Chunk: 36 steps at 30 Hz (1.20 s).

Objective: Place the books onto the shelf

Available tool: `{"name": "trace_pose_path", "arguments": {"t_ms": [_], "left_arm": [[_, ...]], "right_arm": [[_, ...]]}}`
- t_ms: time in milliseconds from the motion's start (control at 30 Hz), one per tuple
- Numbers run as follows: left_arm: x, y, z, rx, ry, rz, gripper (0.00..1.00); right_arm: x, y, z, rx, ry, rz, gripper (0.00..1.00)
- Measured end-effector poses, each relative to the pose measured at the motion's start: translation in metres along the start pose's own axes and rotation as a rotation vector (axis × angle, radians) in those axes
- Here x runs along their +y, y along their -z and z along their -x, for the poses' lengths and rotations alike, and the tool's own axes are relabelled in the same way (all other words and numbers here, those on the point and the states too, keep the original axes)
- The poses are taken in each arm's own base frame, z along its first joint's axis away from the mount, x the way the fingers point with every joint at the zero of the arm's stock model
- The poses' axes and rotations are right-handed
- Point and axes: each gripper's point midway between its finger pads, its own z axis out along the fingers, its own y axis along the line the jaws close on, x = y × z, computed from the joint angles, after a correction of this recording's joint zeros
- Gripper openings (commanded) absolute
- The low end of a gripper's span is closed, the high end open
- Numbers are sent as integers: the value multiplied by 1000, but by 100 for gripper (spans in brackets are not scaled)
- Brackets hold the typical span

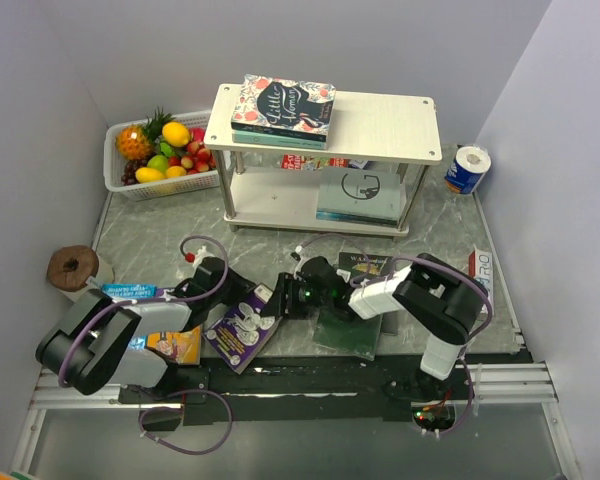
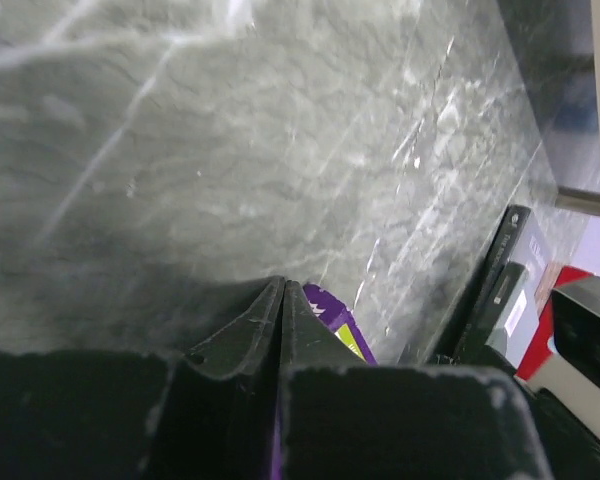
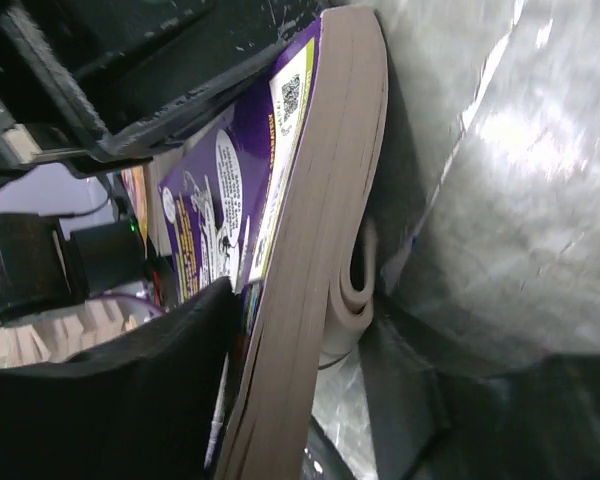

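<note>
The left gripper has its fingers pressed together, their tips against the purple book. The right gripper stands spread around that book's pale page block, one finger on the cover and a gap at the other. The right wrist view shows white cartoon panels and a square code on the cover, the left wrist view only a corner, and from above the book lies between both grippers, in front of the shelf and apart from it.
</note>
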Motion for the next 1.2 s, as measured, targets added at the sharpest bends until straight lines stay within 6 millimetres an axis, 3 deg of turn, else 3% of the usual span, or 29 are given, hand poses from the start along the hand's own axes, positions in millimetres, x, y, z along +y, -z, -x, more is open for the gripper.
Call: {"name": "trace_pose_path", "arguments": {"t_ms": [67, 100, 200, 333, 433, 467, 533, 600, 767, 867, 967, 1200], "left_arm": [[-1, 1, -3, 12, -4, -4, 6], [-1, 2, -4, 18, -5, -4, 7], [0, 8, -8, 34, -16, 17, 15], [10, 28, -14, 58, -62, 84, 31], [14, 47, -10, 52, -117, 130, 59], [10, 53, -7, 47, -141, 123, 73], [-8, 65, 3, 26, -185, 72, 84], [-39, 79, 15, -2, -233, -29, 95], [-99, 113, 33, -29, -299, -298, 98], [-126, 134, 29, -4, -319, -479, 98], [-146, 153, 20, 41, -355, -627, 98], [-170, 190, 5, 122, -408, -840, 95]], "right_arm": [[-2, 1, -4, 18, -10, -7, 27], [-4, 1, -6, 25, -17, -15, 14], [-8, 5, -12, 49, -28, -44, 0], [-7, 22, -12, 61, 35, -92, 0], [6, 43, 0, 57, 138, -117, 0], [14, 51, 6, 52, 181, -117, 0], [32, 69, 19, 46, 265, -98, 0], [50, 91, 33, 39, 326, -64, 0], [88, 143, 64, 37, 398, 57, 0], [103, 163, 65, 65, 422, 130, 0], [110, 172, 53, 126, 415, 193, 0], [126, 180, 41, 199, 403, 310, 0]]}}
